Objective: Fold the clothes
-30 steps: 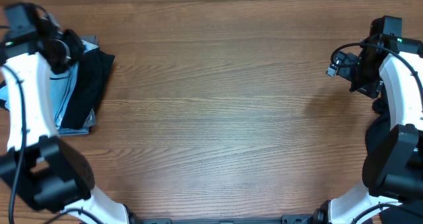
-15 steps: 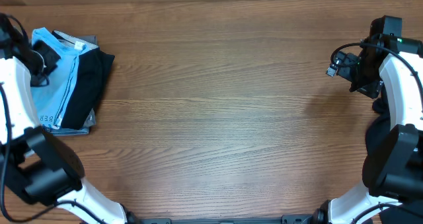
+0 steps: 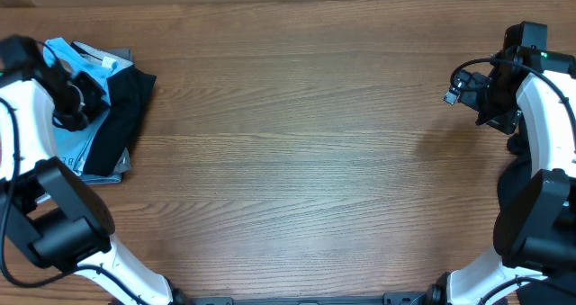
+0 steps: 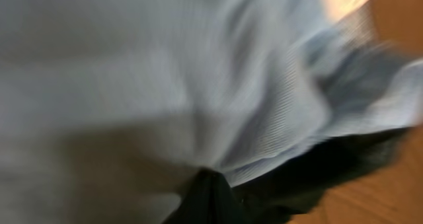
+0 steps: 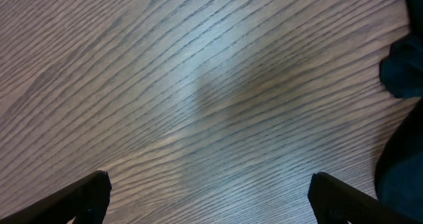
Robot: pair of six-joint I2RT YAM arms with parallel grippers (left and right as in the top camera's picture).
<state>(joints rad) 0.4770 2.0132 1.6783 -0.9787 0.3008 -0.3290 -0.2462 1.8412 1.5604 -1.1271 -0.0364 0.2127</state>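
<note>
The clothes lie stacked at the table's far left: a light blue T-shirt [image 3: 79, 60] on top, beside a black garment [image 3: 126, 107]. My left gripper [image 3: 68, 103] hangs low over the T-shirt. In the left wrist view its black fingers [image 4: 210, 196] are pressed together, and blurred light blue cloth [image 4: 165, 65] fills the frame right at their tips. Whether cloth is pinched between them does not show. My right gripper [image 3: 486, 94] is at the far right, open over bare wood, its fingers [image 5: 86, 196] far apart with nothing between them.
Dark cloth [image 5: 403, 72] lies at the right edge by the right arm, seen overhead as a dark patch [image 3: 517, 146]. The wooden table [image 3: 297, 152] spans the space between both arms. A grey layer [image 3: 121, 168] shows under the stack.
The left arm swung left over the stack, uncovering the blue T-shirt, then came back right over it. The stack has barely shifted. The right arm has not moved.
</note>
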